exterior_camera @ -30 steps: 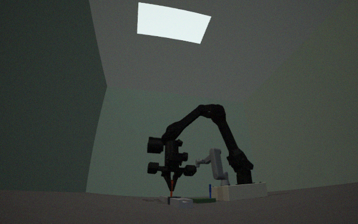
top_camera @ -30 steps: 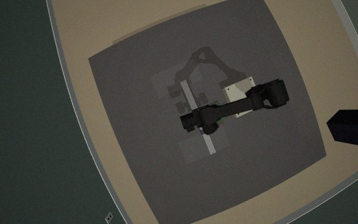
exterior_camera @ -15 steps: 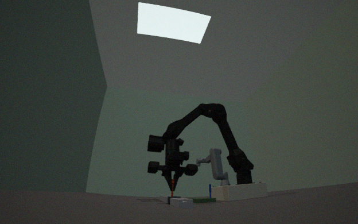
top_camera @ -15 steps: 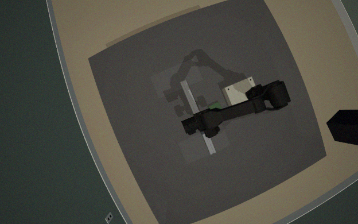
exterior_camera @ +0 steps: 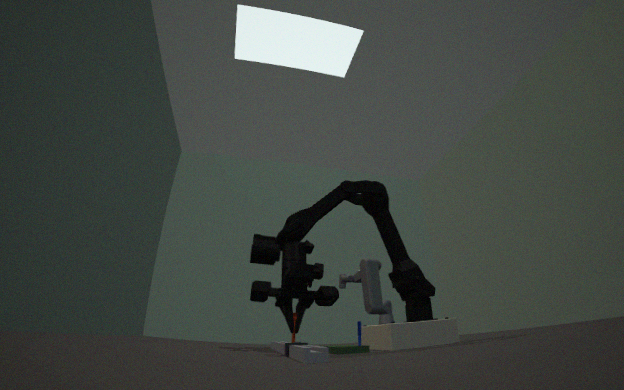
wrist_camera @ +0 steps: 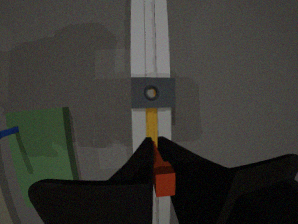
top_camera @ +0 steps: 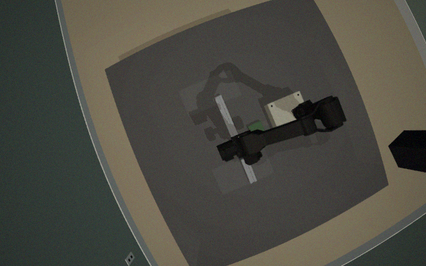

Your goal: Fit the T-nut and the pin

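The gripper (top_camera: 250, 144) (exterior_camera: 295, 331) (wrist_camera: 153, 143) is pinched nearly closed on the upright orange handle (exterior_camera: 294, 322) (wrist_camera: 165, 183) — the brass nut (wrist_camera: 152, 122) lies in the rail's (top_camera: 224, 110) (exterior_camera: 312, 353) (wrist_camera: 137, 45) slot, partly beneath the bracket (exterior_camera: 287, 349) (wrist_camera: 167, 93). The green tray (top_camera: 256, 126) (exterior_camera: 350, 349) (wrist_camera: 42, 145) sits beside, apart from the rail.

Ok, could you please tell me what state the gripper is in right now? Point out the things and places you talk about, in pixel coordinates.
Gripper (exterior_camera: 295, 331) (wrist_camera: 153, 143): closed on the orange handle (exterior_camera: 294, 320) (wrist_camera: 165, 184) of the T-nut (wrist_camera: 151, 121).

Orange-handled brass T-nut (wrist_camera: 152, 122), handle (exterior_camera: 294, 320) (wrist_camera: 164, 183) upright, partly under the dark bracket (wrist_camera: 139, 93) on the rail (exterior_camera: 309, 354) (wrist_camera: 139, 45) (top_camera: 225, 110).
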Controlling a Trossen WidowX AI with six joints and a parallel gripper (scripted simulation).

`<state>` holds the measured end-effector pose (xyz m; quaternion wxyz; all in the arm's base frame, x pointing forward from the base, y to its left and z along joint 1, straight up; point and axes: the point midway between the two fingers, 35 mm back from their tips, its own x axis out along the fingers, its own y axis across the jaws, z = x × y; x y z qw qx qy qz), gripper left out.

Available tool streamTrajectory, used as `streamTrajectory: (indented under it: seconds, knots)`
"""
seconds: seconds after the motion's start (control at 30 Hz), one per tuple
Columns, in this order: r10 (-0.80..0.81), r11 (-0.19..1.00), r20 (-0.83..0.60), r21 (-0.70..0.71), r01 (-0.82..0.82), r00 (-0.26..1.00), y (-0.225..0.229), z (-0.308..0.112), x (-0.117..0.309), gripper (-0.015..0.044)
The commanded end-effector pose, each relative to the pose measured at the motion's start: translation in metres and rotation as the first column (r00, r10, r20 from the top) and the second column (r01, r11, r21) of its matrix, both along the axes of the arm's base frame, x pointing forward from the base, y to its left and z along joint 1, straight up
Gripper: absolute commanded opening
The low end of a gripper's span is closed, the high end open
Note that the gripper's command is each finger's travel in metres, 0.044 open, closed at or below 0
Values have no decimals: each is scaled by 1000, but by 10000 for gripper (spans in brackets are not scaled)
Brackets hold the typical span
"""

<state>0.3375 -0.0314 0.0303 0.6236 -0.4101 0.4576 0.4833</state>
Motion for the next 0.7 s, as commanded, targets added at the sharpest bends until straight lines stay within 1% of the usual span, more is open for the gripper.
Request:
streamTrajectory:
  seconds: [0.0, 0.23, 0.6, 0.67]
  knots:
    - [0, 1000, 0, 0, 0, 1000, 0, 0, 0, -150]
    - [0, 1000, 0, 0, 0, 1000, 0, 0, 0, -150]
    - [0, 1000, 0, 0, 0, 1000, 0, 0, 0, 139]
    - [0, 1000, 0, 0, 0, 1000, 0, 0, 0, 145]
